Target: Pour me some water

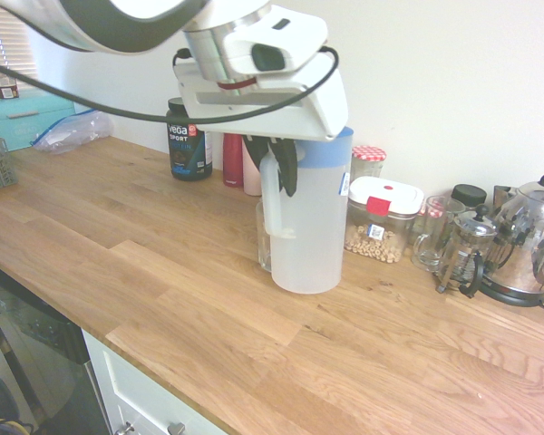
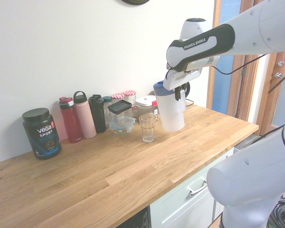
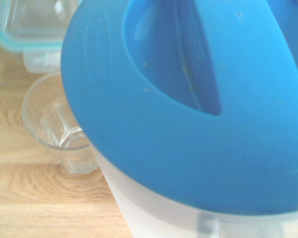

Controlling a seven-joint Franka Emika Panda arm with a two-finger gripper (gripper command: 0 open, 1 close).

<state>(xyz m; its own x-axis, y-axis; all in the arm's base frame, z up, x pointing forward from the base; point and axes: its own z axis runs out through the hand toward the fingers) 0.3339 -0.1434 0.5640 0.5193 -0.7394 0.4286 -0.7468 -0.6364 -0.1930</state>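
Pitcher (image 2: 170, 109), frosted and tall (blue-lidded, too), near a clear glass (image 2: 147, 128).

The pitcher (image 2: 171, 111) is translucent white, its lid (image 3: 164, 148) bright blue. The worktop (image 1: 163, 245) shows honey-brown planks with darker wood grain. One bottle (image 2: 71, 120) is red, another (image 2: 85, 118) pale pink. The protein tub (image 2: 42, 134) is black with white lettering and blue near its base. Jar lids (image 2: 129, 93) carry red-and-white checks. The kettle (image 1: 522, 240) is shiny silver.
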